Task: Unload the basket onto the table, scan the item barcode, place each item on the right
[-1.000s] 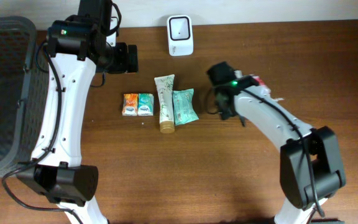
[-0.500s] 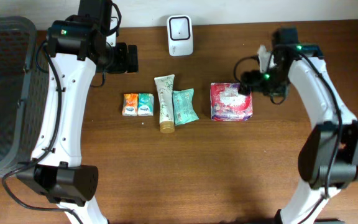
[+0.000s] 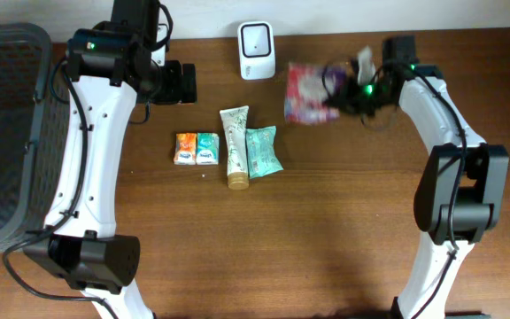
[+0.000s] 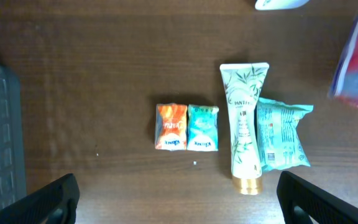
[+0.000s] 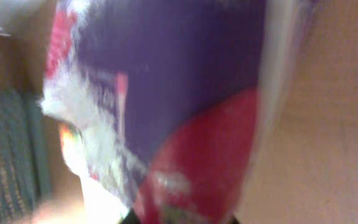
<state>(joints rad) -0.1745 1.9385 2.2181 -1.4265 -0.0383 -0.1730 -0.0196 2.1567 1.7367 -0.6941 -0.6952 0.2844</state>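
The pack [image 3: 306,93], a soft bundle in red, purple and white film, looks light, squashy and slick, so it is best pinched at one edge with its printed faces left bare. It hangs blurred above the table, just right of the scanner [image 3: 257,38]; I cannot tell where its barcode sits. The right gripper [image 3: 342,92] is clamped on its right edge, and the left gripper [image 3: 182,82] hangs wide and empty near the tube [image 3: 235,146].
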